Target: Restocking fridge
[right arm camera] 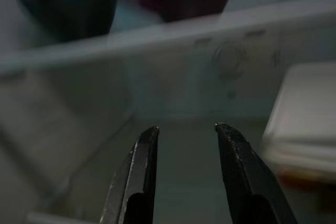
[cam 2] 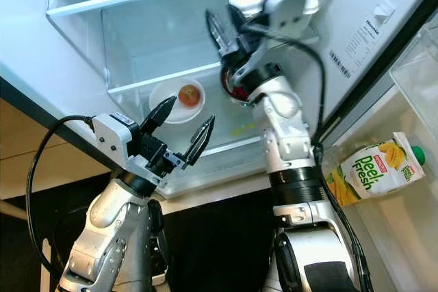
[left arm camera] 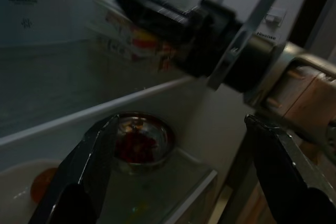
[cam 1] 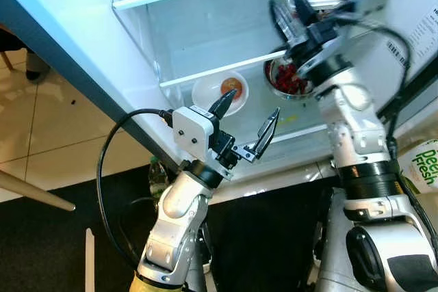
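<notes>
Right arm stretched up and forward into the open fridge (cam 1: 205, 32), forearm nearly vertical, wrist bent so the right gripper (cam 1: 291, 11) pokes in above the middle glass shelf (cam 1: 226, 70). Fingers a little apart with nothing between them, plain in the right wrist view (right arm camera: 184, 171). Bit blurred in the left eye view though.

Just below that claw and partly behind the wrist: a small metal bowl (cam 1: 291, 80) of something red, sitting on the lower shelf. Contents too small to name. In the left wrist view, same bowl (left arm camera: 139, 145) framed between the two left fingers but well beyond them.

Left arm bent at the elbow, raised in front of the fridge's lower edge, left gripper (cam 2: 181, 128) spread wide and empty, tips aimed up at the shelf. Just past those tips, a white plate (cam 2: 168, 104) with an orange-ish round thing (cam 2: 188, 94) on it, can't tell what exactly.

Off to the right of the right arm, a juice carton (cam 2: 376, 169) lying in the door bin (cam 2: 417, 66), half cut off in the left eye view. Stacked flat white packs (right arm camera: 304, 114) beside the right claw, blurry, labels unreadable. Dark round shapes on the shelf above it, too dim to identify.
</notes>
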{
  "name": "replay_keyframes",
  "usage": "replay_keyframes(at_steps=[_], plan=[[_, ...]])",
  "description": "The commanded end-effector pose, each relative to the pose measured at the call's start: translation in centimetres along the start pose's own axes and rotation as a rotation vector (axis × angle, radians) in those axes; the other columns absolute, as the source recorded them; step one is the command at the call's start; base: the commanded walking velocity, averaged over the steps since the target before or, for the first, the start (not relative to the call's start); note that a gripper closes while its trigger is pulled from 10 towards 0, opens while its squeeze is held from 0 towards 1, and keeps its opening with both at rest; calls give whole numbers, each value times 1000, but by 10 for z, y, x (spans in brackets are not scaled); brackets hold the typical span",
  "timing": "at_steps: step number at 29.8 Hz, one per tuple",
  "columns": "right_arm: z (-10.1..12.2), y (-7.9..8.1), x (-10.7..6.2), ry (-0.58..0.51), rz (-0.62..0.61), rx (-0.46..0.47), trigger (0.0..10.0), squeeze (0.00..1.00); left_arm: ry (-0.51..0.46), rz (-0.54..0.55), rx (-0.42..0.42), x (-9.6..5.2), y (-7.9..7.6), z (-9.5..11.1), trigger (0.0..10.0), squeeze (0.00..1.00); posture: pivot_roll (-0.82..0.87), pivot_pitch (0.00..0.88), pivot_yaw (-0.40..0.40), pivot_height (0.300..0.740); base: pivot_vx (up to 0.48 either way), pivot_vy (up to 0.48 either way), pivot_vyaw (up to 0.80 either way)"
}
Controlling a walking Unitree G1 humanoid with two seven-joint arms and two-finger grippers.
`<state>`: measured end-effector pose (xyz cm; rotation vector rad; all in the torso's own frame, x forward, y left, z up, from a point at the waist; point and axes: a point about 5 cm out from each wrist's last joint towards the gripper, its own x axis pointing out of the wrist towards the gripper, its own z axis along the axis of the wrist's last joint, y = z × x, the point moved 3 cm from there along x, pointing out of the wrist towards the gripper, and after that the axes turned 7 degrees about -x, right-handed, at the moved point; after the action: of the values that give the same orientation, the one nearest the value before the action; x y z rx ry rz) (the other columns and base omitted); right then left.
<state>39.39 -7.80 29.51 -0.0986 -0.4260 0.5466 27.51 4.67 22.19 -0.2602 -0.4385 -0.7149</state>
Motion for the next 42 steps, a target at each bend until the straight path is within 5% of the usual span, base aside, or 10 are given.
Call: replay_keyframes(at_steps=[1, 8, 24, 33, 38, 42], plan=[[-3, 6, 3, 14, 35, -36, 10000, 0, 19, 3, 4, -5, 2, -5, 10000, 0, 58, 340, 116, 471, 0, 0, 0], [-13, 7, 16, 87, 61, -106, 10000, 0, 15, 14, 8, -6, 3, -3, 10000, 0, 67, 345, 109, 471, 0, 0, 0], [-28, -40, 20, 238, -179, -206, 10000, 0, 4, 11, 9, -4, 1, -2, 10000, 0, 70, 353, 105, 471, 0, 0, 0], [-21, -69, 16, 215, -351, -147, 10000, 0, -1, 6, 11, -3, 0, -2, 10000, 0, 65, 350, 101, 471, 0, 0, 0], [-20, -68, 18, 191, -343, -111, 10000, 0, -2, 3, 11, -2, 0, -2, 10000, 0, 65, 342, 100, 471, 0, 0, 0], [-23, -50, 21, 149, -237, -33, 10000, 0, -2, 3, 13, -1, 1, -3, 10000, 0, 61, 337, 99, 471, 0, 0, 0]])
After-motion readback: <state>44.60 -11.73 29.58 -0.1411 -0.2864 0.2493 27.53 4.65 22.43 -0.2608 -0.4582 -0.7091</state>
